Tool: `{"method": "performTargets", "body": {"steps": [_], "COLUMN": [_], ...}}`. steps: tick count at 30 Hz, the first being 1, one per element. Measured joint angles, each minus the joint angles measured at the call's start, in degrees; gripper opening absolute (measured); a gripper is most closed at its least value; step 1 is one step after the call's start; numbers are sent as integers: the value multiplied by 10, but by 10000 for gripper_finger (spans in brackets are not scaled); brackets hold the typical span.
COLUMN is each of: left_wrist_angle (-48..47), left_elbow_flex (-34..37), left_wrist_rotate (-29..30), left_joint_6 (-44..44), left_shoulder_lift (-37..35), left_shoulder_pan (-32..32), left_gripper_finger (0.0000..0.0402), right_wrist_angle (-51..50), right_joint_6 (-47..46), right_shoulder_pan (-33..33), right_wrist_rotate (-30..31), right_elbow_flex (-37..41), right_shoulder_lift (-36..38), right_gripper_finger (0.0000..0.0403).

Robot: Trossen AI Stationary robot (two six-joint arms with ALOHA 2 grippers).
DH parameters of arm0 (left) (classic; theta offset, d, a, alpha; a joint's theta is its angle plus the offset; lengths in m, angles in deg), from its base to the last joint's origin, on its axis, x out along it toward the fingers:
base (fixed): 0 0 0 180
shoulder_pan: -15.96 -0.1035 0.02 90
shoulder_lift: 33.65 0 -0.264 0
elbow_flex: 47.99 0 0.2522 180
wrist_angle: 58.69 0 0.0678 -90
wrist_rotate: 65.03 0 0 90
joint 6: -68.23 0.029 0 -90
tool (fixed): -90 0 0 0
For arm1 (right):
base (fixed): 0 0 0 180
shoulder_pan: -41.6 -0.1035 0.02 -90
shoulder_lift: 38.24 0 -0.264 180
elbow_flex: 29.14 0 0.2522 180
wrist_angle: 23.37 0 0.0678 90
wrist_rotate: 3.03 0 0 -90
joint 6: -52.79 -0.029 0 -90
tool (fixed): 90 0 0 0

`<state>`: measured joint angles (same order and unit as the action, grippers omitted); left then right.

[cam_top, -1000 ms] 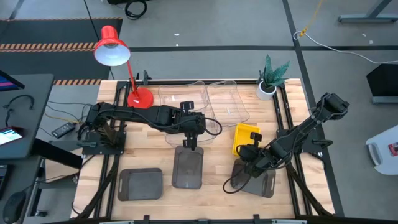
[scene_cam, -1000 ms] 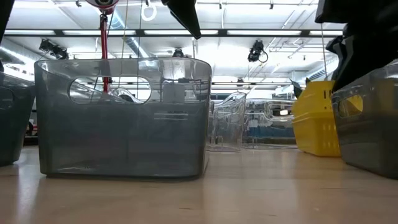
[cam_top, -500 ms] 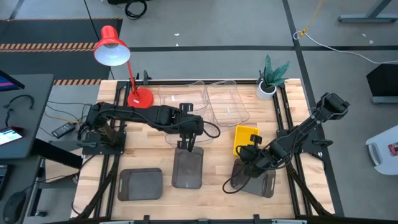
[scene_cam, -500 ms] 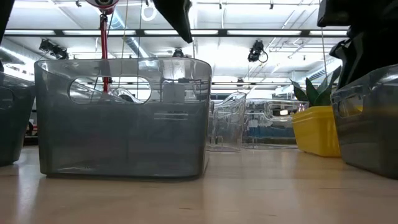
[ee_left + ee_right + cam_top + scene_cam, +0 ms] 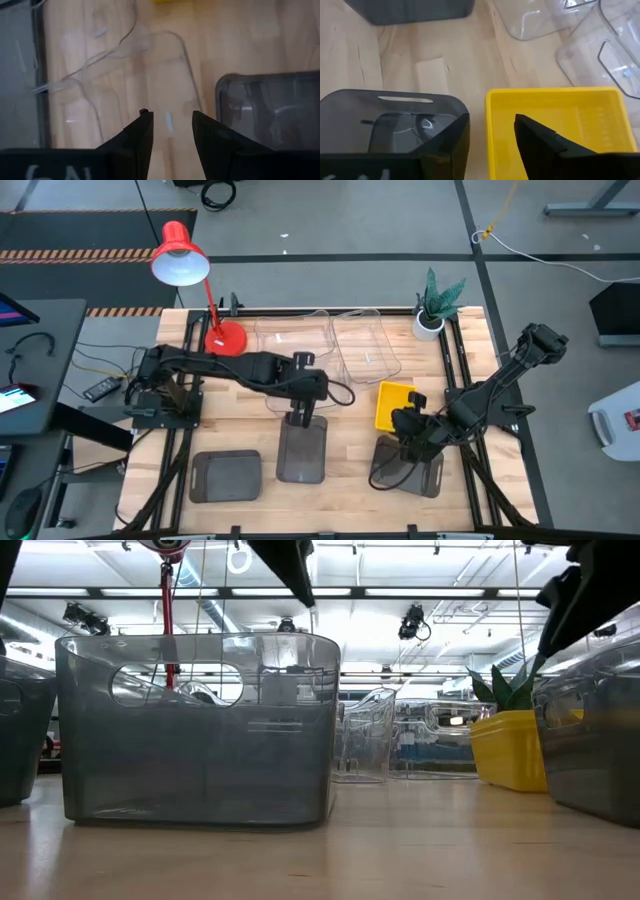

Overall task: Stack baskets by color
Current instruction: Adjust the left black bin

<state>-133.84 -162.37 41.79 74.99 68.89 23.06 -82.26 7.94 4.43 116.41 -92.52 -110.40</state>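
Observation:
One yellow basket (image 5: 394,402) rests flat on the table right of centre. My right gripper (image 5: 492,122) is open just above it, one finger on each side of its near wall (image 5: 488,131), beside a dark grey basket (image 5: 395,120). My left gripper (image 5: 172,125) hangs open over a clear basket (image 5: 125,85) at mid-table, holding nothing. Two more grey baskets (image 5: 303,448) (image 5: 225,475) stand toward the near edge. Two other clear baskets (image 5: 295,340) (image 5: 365,345) stand at the far side.
A red desk lamp (image 5: 180,255) stands at the far left and a small potted plant (image 5: 435,305) at the far right. Bare wood (image 5: 350,470) lies between the middle grey basket and the right one (image 5: 412,470).
My right gripper has opened, let go of the yellow basket and risen a little. The basket's raised near side has come down, so it now sits flat on the table.

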Motion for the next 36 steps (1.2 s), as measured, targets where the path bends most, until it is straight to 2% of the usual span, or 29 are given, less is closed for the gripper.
{"method": "performTargets", "body": {"steps": [9,14,20,27,32,36], "left_wrist_angle": [110,141,160,166,185,200], "left_elbow_flex": [211,280,316,319,319,319], "left_wrist_rotate": [-1,-6,-39,-58,-50,-46], "left_joint_6": [-29,-67,-124,-225,-276,-352], "left_shoulder_lift": [-66,-128,-188,-209,-205,-204], "left_shoulder_pan": [3,16,58,137,179,197], "left_gripper_finger": [142,142,142,142,142,142], "right_wrist_angle": [-2,-3,-23,-43,-6,56], "right_joint_6": [11,9,22,92,148,212], "right_shoulder_pan": [0,2,2,23,51,67], "right_wrist_rotate": [-2,-7,10,57,90,128], "right_elbow_flex": [0,0,0,2,44,81], "right_shoulder_lift": [1,1,2,24,79,138], "right_gripper_finger": [191,201,208,201,191,186]}}
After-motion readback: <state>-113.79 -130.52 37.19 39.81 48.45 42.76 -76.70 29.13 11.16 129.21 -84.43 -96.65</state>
